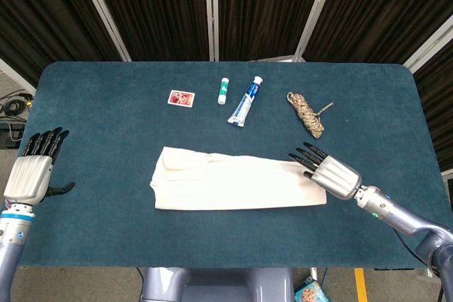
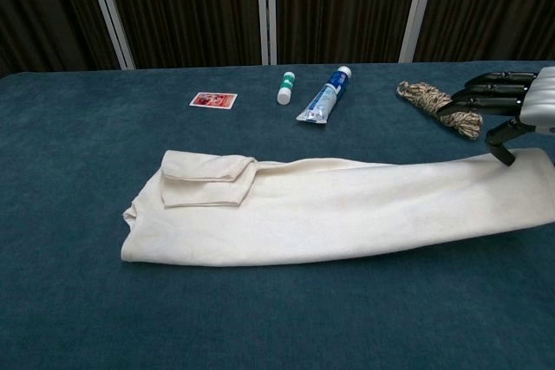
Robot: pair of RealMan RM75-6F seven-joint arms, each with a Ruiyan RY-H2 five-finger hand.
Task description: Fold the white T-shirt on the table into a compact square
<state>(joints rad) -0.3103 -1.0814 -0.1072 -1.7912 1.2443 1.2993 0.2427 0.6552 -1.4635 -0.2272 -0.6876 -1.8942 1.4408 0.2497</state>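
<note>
White T-shirt [image 1: 237, 187] folded into long strip; square folds remaining. Right hand [image 1: 329, 173] pinching strip end beneath its fingers. Left hand [image 1: 32, 173] spread, holding nothing.

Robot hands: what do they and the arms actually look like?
Each robot hand, left and right, has a ribbed silver metal back and slim black fingers. The arms are smooth grey-blue tubes; a teal ring marks the left wrist, and small green lights dot the right forearm.

A dark teal cloth-covered worktop [image 1: 106, 104] carries a long folded white T-shirt [image 1: 237, 187], small red card [image 1: 181, 97], white-and-green stick [image 1: 223, 90], blue-and-white tube [image 1: 245, 102], coiled tan rope [image 1: 306, 114].
</note>
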